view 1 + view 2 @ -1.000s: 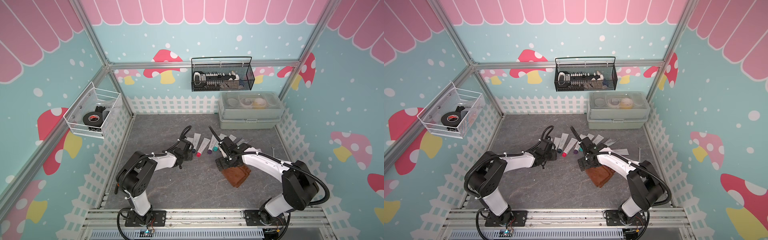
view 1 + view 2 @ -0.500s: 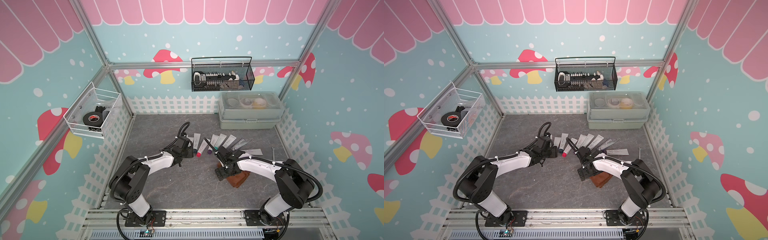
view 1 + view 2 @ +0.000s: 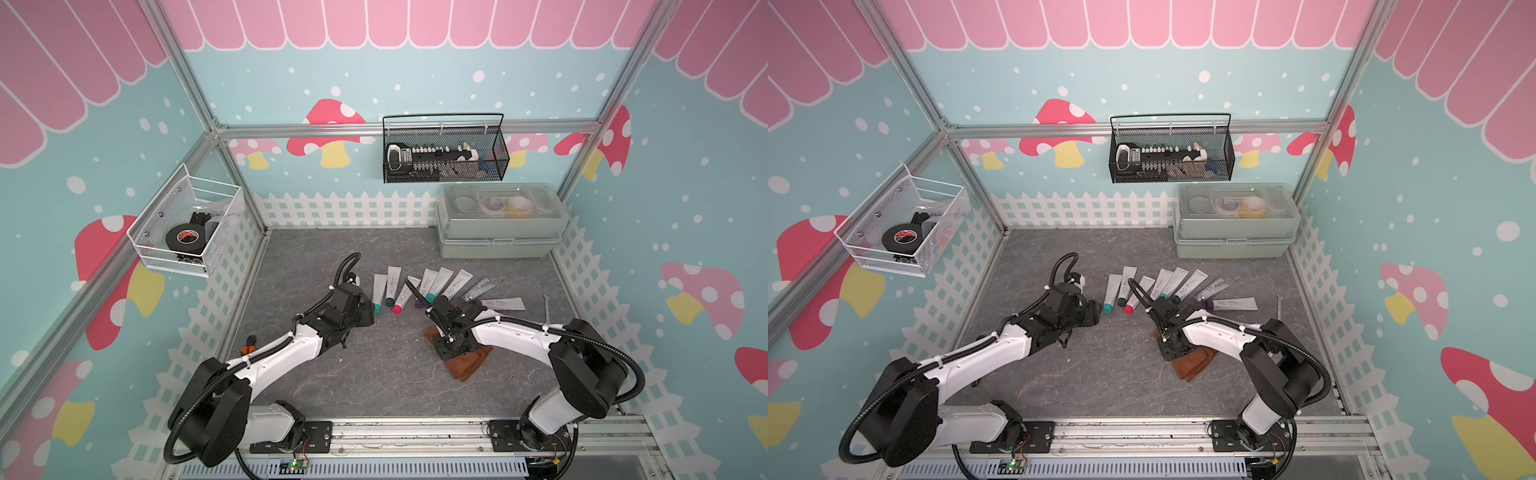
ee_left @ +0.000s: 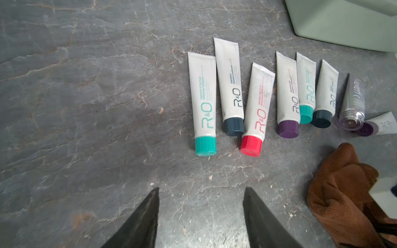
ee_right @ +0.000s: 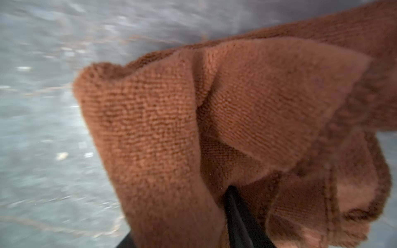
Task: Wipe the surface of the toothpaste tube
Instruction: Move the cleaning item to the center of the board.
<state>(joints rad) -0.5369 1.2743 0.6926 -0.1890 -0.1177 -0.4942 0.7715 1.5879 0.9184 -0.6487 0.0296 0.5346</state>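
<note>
The tabletop (image 5: 43, 107) is smeared by motion blur in the right wrist view. The fingers (image 5: 237, 214) of the right gripper (image 3: 448, 352) are mostly buried in the brown cloth (image 5: 171, 107). In the left wrist view, the storage box (image 4: 343, 21) and end tube (image 4: 384, 125) are cropped by edges. The black mesh basket (image 3: 444, 153) contents are too small to be identified.

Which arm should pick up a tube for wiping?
Left. The left gripper is open, empty and facing the teal-capped tube at the row's end; the right gripper grips the brown cloth.
</note>
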